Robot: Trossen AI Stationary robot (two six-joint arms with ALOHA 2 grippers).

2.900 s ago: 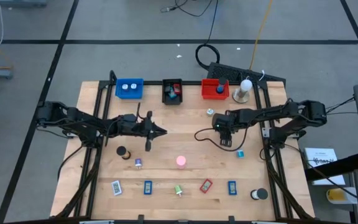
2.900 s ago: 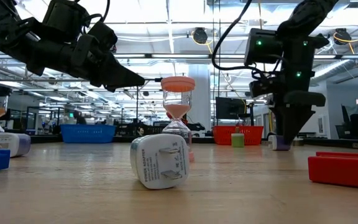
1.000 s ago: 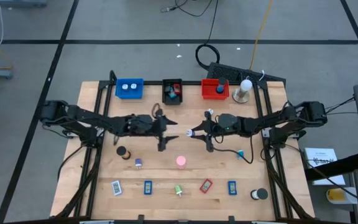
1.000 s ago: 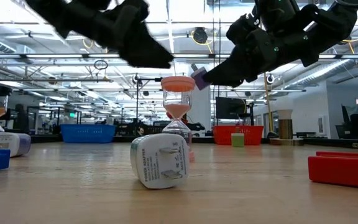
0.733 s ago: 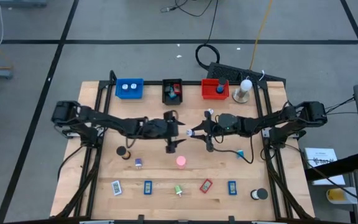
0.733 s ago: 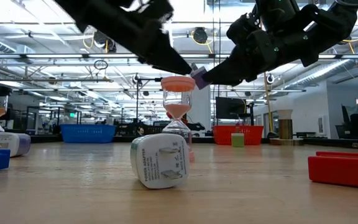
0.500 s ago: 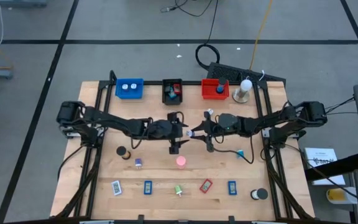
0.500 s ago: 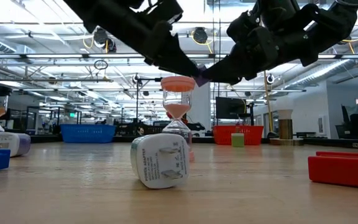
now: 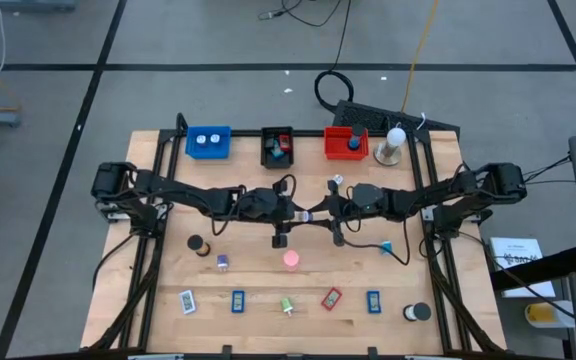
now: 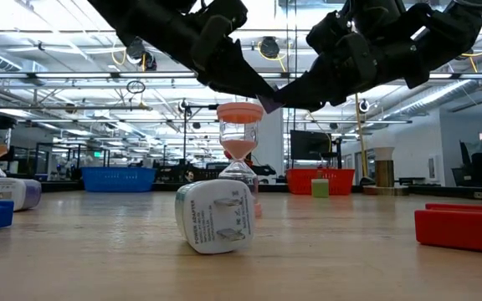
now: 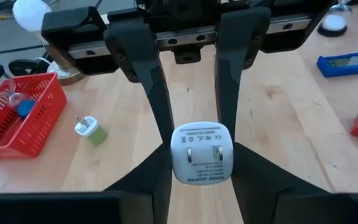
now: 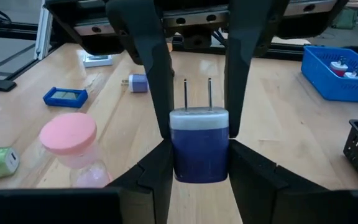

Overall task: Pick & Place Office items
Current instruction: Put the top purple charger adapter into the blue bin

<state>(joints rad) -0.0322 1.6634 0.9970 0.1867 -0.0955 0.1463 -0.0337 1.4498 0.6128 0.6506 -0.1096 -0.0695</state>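
Observation:
A small power adapter (image 12: pixel 199 152), purple body with a white pronged end (image 11: pixel 201 154), hangs above the table's middle (image 9: pixel 309 214). Both arms meet at it. My right gripper (image 12: pixel 199 149) reaches in from the table's right and is shut on the purple body. My left gripper (image 11: pixel 201 152) reaches in from the table's left and is shut on the white end. In the low view the two grippers touch tips (image 10: pixel 270 99) above a pink hourglass (image 10: pixel 239 146). My left gripper pinches the adapter's white pronged end by its two sides (image 11: pixel 178 155), coming from the table's left and slanting slightly down. My right gripper pinches the purple body's two sides (image 12: pixel 180 163), about level, from the table's right. The adapter is lifted clear, lying level, prongs toward the table's left.
Blue (image 9: pixel 208 142), black (image 9: pixel 277 147) and red (image 9: pixel 346 143) trays line the far edge, beside a white ball-topped stand (image 9: pixel 395 143). The pink hourglass (image 9: pixel 291 260) stands below the grippers. Small flat items (image 9: pixel 238 300) and cylinders (image 9: pixel 197 243) lie toward the near edge.
My left gripper has travelled toward the table's right, up to the adapter that my right gripper holds still in the air, and its fingers now lie against the adapter's white end. The adapter was earlier lifted off the table and carried toward the middle by my right gripper.

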